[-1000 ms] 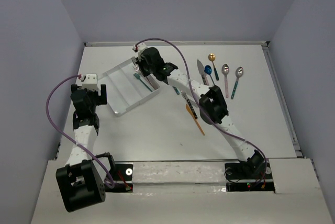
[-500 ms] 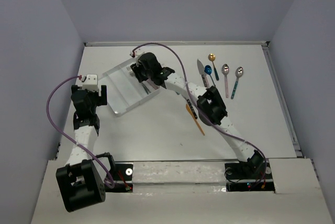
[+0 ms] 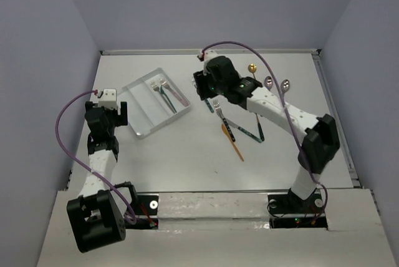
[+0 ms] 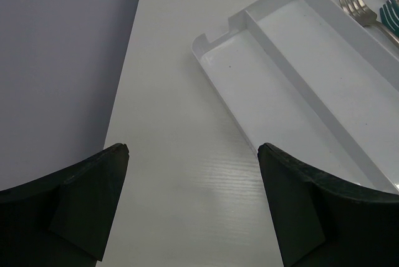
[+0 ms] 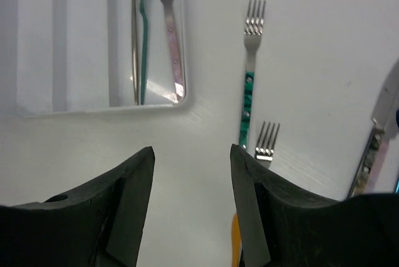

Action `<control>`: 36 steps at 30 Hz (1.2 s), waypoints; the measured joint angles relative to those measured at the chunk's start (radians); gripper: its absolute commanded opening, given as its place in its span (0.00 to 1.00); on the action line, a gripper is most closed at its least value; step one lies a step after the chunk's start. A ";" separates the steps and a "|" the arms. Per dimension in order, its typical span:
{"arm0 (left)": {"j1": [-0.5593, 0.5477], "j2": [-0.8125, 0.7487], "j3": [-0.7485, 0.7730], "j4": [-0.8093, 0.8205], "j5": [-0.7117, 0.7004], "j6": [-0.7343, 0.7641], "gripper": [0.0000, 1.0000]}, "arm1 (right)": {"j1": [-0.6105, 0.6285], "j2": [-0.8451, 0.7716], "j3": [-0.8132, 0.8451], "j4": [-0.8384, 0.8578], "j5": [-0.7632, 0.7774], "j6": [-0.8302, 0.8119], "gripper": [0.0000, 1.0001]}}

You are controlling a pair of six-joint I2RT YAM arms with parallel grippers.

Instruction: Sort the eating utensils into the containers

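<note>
Two forks at least, a pink-handled silver fork and a slim all-silver fork with a teal handle between them, lie in the clear three-compartment plastic tray, all in the long compartment nearest the loose cutlery. The right gripper hovers just off that tray corner, jaws parted and nothing between them. The step in hand is therefore most likely the next pick, and the teal-handled silver fork on the white table is the nearest candidate. To do it well, I would square the jaws across that handle, come straight down, pinch low, lift clear of the tray wall, and lay it beside the other forks with tines pointing their way. A second fork's silver tines sit just beside the handle's near end and an orange utensil lies close below, so gripping nearer the tines end looks safer. A knife rests to the right. A gold-headed spoon and two silver spoons lie beyond the arm. The left gripper is spread wide and empty beside the tray's far corner.
</note>
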 measured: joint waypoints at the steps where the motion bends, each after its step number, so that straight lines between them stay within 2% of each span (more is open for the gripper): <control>1: 0.000 0.000 0.000 0.000 0.000 0.000 0.99 | -0.022 -0.088 -0.086 -0.009 -0.006 0.034 0.55; 2: 0.000 0.000 0.000 0.000 0.000 0.000 0.99 | -0.038 -0.131 -0.138 -0.011 -0.008 0.052 0.52; 4: 0.000 0.000 0.000 0.000 0.000 0.002 0.99 | -0.075 -0.195 -0.234 -0.032 -0.012 0.100 0.38; 6: 0.000 0.000 0.000 0.000 0.000 0.003 0.99 | -0.111 -0.187 -0.314 -0.049 -0.011 0.148 0.29; 13: 0.000 0.000 0.000 0.000 0.000 0.003 0.99 | -0.143 -0.006 -0.357 -0.126 -0.024 0.215 0.34; 23: 0.000 0.000 -0.001 0.000 0.000 0.003 0.99 | -0.164 0.095 -0.314 -0.122 -0.013 0.222 0.33; 26: 0.000 0.000 -0.001 0.000 0.000 0.003 0.99 | -0.167 0.108 -0.311 -0.121 -0.011 0.222 0.27; 30: 0.000 0.000 -0.001 0.000 0.000 0.003 0.99 | -0.167 0.116 -0.303 -0.119 -0.003 0.224 0.09; 31: 0.000 0.000 -0.001 0.000 0.000 0.003 0.99 | -0.167 0.117 -0.301 -0.118 -0.003 0.224 0.02; 36: 0.000 0.000 -0.002 0.000 0.000 0.004 0.99 | -0.167 0.117 -0.299 -0.115 0.000 0.224 0.00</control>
